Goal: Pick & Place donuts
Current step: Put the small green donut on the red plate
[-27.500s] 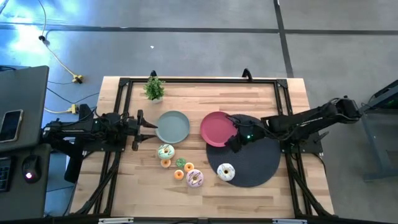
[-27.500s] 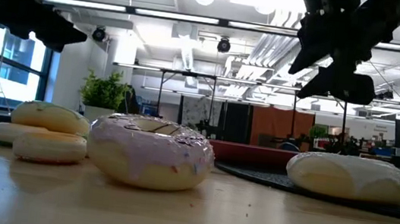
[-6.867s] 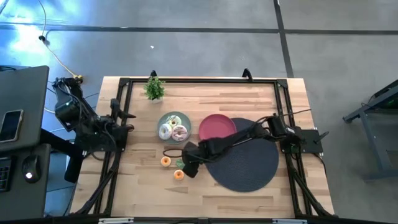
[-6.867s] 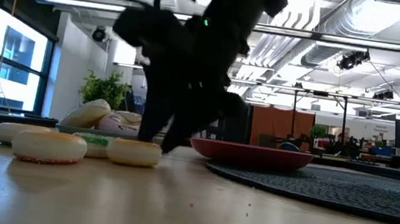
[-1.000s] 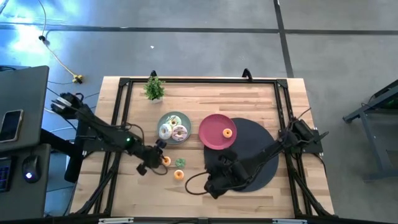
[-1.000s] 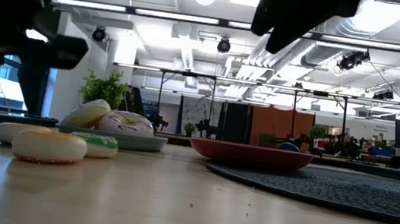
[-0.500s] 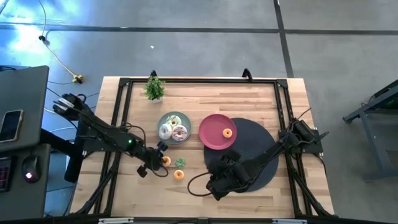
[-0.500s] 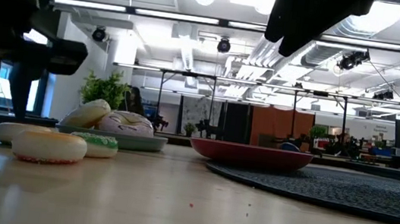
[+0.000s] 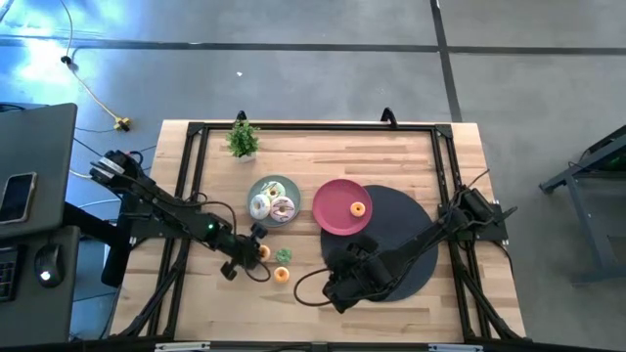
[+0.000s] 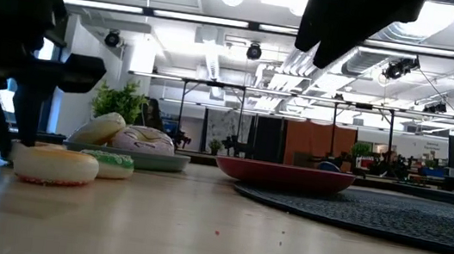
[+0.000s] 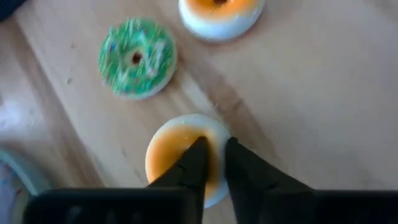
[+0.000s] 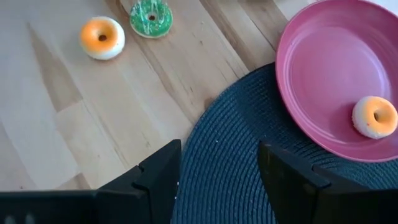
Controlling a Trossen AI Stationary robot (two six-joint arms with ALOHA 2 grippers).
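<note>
Left gripper (image 11: 211, 163) pinching a small orange-iced toy donut (image 11: 180, 152) on the wooden table (image 9: 411, 156).

I am seeing its narrow fingers covering the donut's hole, so I cannot tell their exact grip. The small green sprinkled donut (image 11: 137, 57) is lying just beside it, another orange one (image 12: 102, 37) near. My right gripper (image 12: 217, 174) is hovering half open over the black woven mat (image 12: 261, 186); the pink plate (image 12: 323, 56), cut off, is holding one orange donut (image 12: 375, 116).

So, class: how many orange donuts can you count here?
3: one orange donut on the pink plate, one under the left gripper, one loose on the table. None seems hidden.
</note>
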